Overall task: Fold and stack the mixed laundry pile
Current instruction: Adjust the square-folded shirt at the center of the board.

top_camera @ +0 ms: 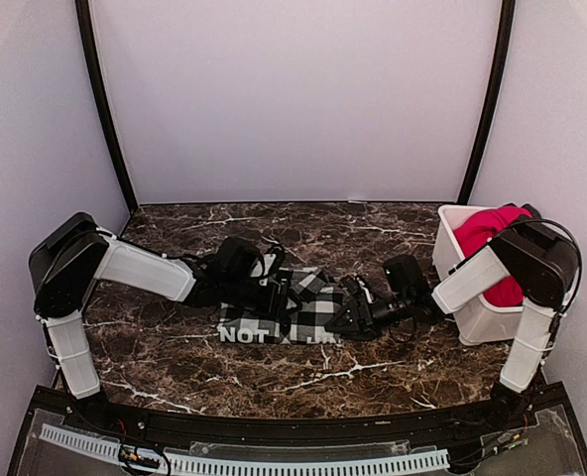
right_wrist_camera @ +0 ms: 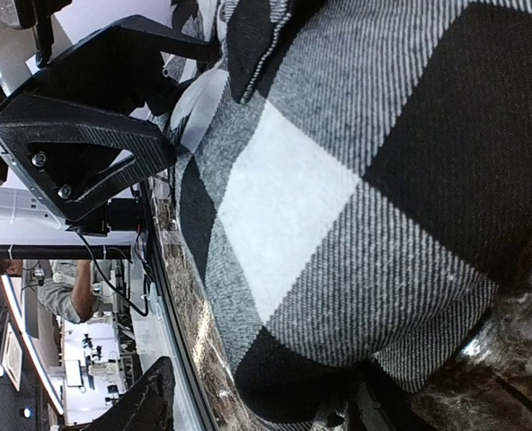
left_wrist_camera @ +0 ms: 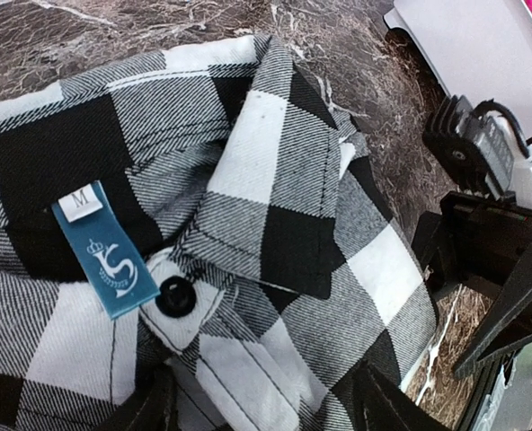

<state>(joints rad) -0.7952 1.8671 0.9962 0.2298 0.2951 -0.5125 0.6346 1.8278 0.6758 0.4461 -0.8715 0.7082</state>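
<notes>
The black-and-white checked garment point(top_camera: 308, 297) lies bunched at mid-table, white lettering point(top_camera: 242, 334) along its near edge. My left gripper point(top_camera: 279, 296) reaches in from the left. In the left wrist view it point(left_wrist_camera: 266, 404) stands open over the collar, with checked cloth point(left_wrist_camera: 275, 180) lying between the spread fingers, near a black button point(left_wrist_camera: 174, 296) and a blue size label point(left_wrist_camera: 104, 251). From the right comes my right gripper point(top_camera: 345, 302). It point(right_wrist_camera: 261, 404) is open astride a rounded fold of the garment point(right_wrist_camera: 356, 180). The red garment point(top_camera: 487, 233) sits heaped in the white bin point(top_camera: 472, 322).
The bin stands at the right edge of the dark marble table point(top_camera: 175, 357), beside the right arm's elbow. The two grippers are close together over the cloth; the left one's black finger point(right_wrist_camera: 77, 153) shows in the right wrist view. White walls enclose the table.
</notes>
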